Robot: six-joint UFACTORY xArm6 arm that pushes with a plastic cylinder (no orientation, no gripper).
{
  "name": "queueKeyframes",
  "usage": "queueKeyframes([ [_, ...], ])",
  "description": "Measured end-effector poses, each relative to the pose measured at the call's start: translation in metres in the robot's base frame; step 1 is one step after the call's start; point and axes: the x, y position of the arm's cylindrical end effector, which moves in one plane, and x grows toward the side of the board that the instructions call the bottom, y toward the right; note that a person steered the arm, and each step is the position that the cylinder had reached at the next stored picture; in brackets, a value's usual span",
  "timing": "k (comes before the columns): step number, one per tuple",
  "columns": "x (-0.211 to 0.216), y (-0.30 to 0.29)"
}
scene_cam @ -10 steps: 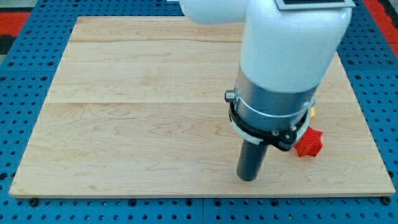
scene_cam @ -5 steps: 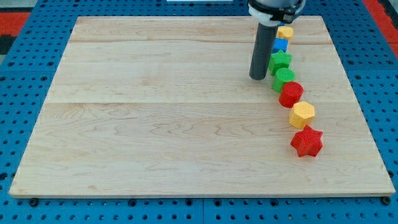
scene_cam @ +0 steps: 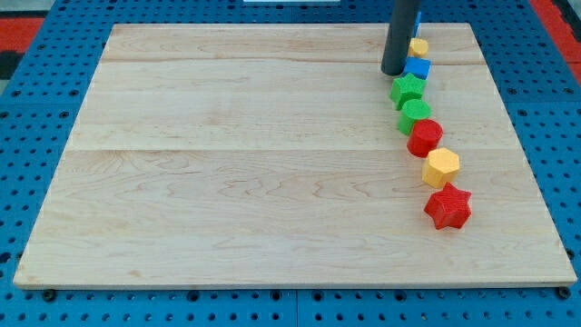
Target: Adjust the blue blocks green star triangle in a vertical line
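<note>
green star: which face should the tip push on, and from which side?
No fingers here, so it is a push. My tip sits just up-left of the green star, beside the blue block. Probably contact the star's left side, pushing rightward: its right is open, while blocks crowd it above and below.

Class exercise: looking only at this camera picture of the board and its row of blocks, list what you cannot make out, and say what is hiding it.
1. The blue block: the rod covers its left part, so its shape is unclear.
2. The yellow block near the view's top: partly behind the rod, shape uncertain.
3. Whether my tip touches the blue block or the green star: too close to tell.
4. The arm above the rod: cut off by the view's top edge.
</note>
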Motion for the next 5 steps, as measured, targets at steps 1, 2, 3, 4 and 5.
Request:
queueKeyframes([
  [1, 0.007, 0.011],
  [2, -0.018, 0.004],
  [3, -0.027, -0.012],
  [4, -0.016, -0.033],
  [5, 0.001, -0.039],
])
